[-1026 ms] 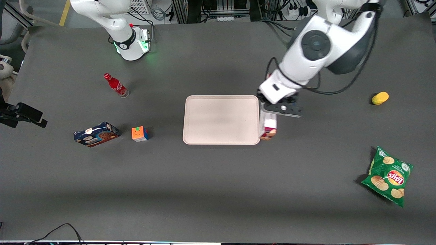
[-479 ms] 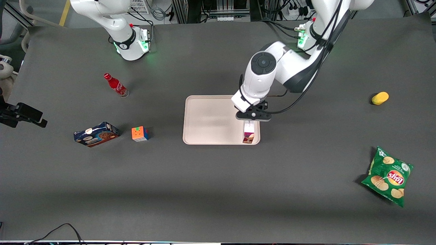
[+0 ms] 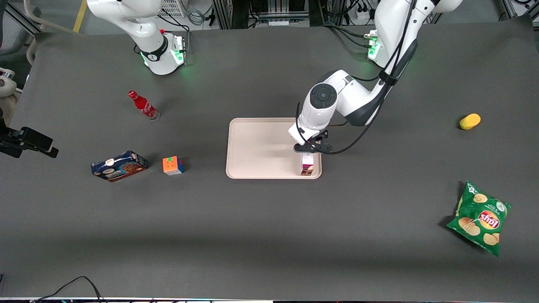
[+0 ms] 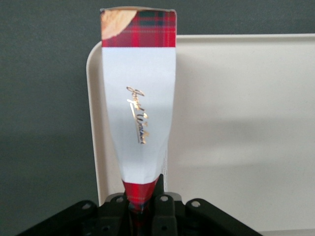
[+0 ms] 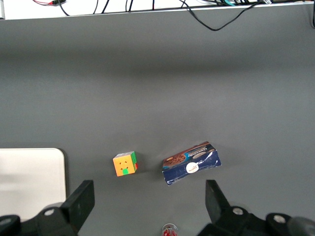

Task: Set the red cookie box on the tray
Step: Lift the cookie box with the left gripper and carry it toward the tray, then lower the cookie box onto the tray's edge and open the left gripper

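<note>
A dark grey mat covers the whole table, with cables and rack gear along the top edge of the front view. The red cookie box (image 3: 307, 164) now hangs on end over the tray (image 3: 261, 147), just inside the tray's lower corner at the working arm's end, right of centre in the frame. The gripper (image 3: 310, 148) pinches its upper end; in the wrist view the gripper (image 4: 142, 202) clamps the plaid end of the red cookie box (image 4: 140, 98), the white label panel running down toward the tray (image 4: 236, 123). A second ago the box was outside the rim; half a second ago it had crossed it, and since then it has sunk a little. I judge the carry done, with lowering and release left. Whether its bottom touches the tray cannot be told. At lower left lie the blue cookie box (image 3: 119, 166) and cube (image 3: 173, 165), the soda bottle (image 3: 143, 105) above them.
</note>
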